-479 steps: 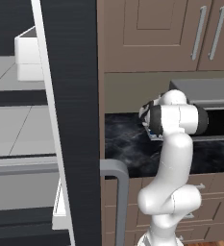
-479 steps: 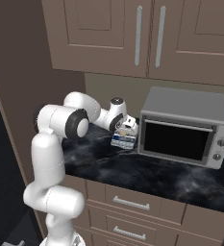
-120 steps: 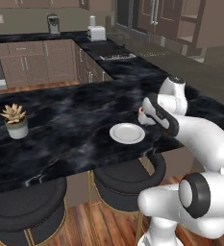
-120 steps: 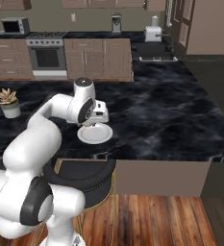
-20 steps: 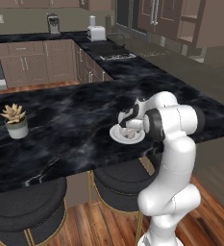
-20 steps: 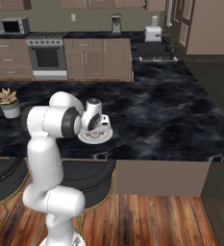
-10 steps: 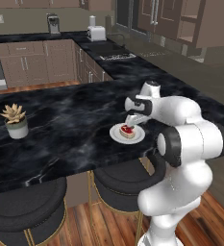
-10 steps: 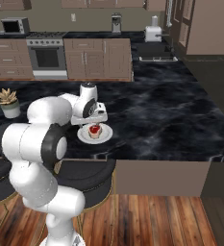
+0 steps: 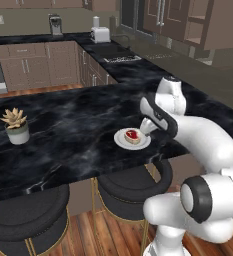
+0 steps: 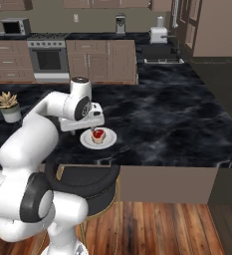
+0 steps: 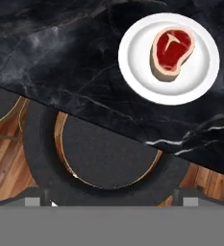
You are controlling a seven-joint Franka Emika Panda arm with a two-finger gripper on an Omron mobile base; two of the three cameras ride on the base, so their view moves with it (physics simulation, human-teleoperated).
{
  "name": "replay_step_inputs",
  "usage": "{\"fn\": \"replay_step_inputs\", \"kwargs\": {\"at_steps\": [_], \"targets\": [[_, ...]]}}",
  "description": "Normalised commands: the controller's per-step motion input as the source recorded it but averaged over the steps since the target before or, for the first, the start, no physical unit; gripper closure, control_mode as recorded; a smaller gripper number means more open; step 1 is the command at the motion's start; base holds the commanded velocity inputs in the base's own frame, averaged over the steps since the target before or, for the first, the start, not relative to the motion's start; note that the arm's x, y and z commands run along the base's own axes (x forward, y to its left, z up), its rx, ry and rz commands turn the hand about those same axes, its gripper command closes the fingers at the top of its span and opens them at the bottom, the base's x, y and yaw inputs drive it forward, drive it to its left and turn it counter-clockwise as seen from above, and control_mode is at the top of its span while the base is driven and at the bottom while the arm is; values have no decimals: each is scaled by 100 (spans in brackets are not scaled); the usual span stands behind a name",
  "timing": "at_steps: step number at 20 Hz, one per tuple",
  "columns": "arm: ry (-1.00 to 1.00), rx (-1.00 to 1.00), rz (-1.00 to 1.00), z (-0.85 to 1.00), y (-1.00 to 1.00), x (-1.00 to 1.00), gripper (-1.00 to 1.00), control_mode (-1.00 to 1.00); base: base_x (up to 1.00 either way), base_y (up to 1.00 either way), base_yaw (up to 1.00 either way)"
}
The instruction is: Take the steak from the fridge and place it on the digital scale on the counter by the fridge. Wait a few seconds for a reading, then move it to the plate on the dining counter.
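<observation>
The steak, red with a pale fat rim and a white T mark, lies flat on the round white plate on the dining counter. It also shows on the plate as a small red slab, and again as the steak on the plate. My gripper hovers beside the plate over the counter's near edge, apart from the steak. In the hand view the gripper is open, its tips wide apart with nothing between them.
A potted succulent stands at the left of the dining counter. Round black stools with gold legs sit under the near edge, one stool right below my hand. Back counters hold a toaster and a coffee machine.
The gripper has let go of the steak, leaving it on the plate. The hand has drawn back from above the plate toward the counter's near edge.
</observation>
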Motion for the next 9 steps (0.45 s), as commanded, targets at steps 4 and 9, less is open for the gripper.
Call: {"fn": "replay_step_inputs", "kwargs": {"at_steps": [4,9], "targets": [[0,-3,5,8,0,-100,-100,-100,0,0,0],[1,-2,1,13,0,-100,-100,-100,0,0,0]]}}
